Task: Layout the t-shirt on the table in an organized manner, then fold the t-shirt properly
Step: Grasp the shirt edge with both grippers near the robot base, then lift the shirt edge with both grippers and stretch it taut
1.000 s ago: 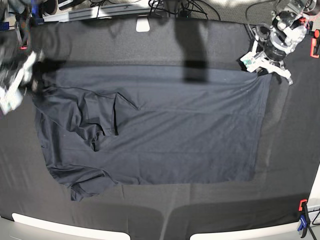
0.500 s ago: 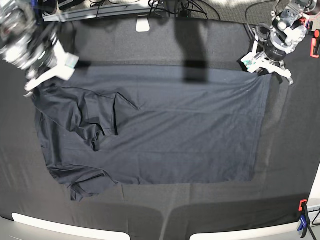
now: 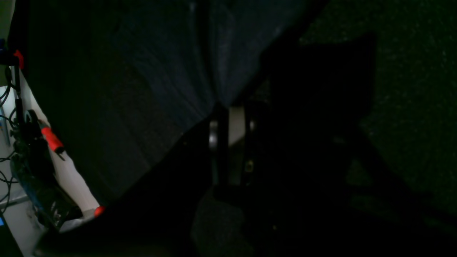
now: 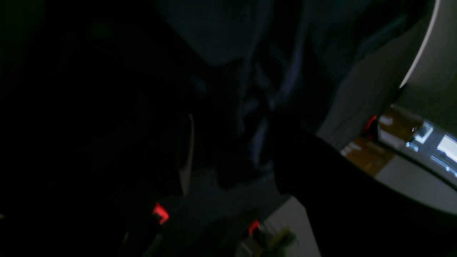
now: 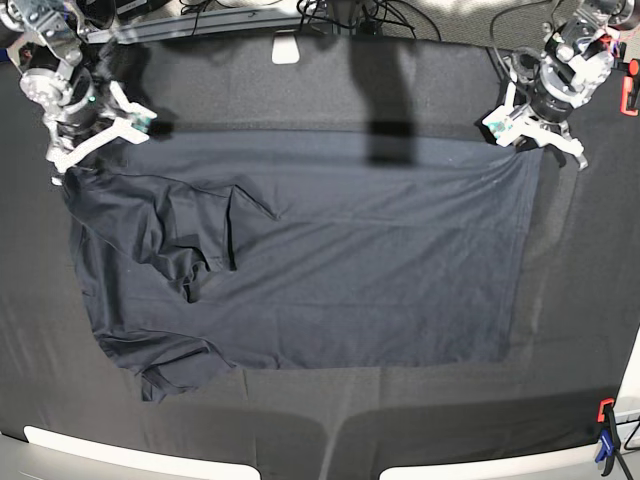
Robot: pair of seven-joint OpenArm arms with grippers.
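The dark navy-grey t-shirt (image 5: 330, 260) lies spread on the black table (image 5: 300, 90). Its right part is flat and its left part is bunched in folds with a sleeve tucked at the lower left. My left gripper (image 5: 532, 140) is at the shirt's far right corner. In the left wrist view it (image 3: 230, 114) is shut on that corner, with creases in the cloth (image 3: 171, 64) fanning out from the pinch. My right gripper (image 5: 95, 142) hovers at the shirt's far left corner. The right wrist view is dark and blurred, with the jaws (image 4: 232, 153) apart over bunched cloth (image 4: 257, 82).
A red clamp (image 5: 630, 95) sits at the far right edge and a red and blue clamp (image 5: 605, 430) at the near right. A white object (image 5: 286, 47) and cables lie along the back edge. The pale rim (image 5: 140, 455) runs along the front.
My right arm swung in from the left edge to the shirt's far left corner. My left gripper stayed on the far right corner. The shirt barely moved.
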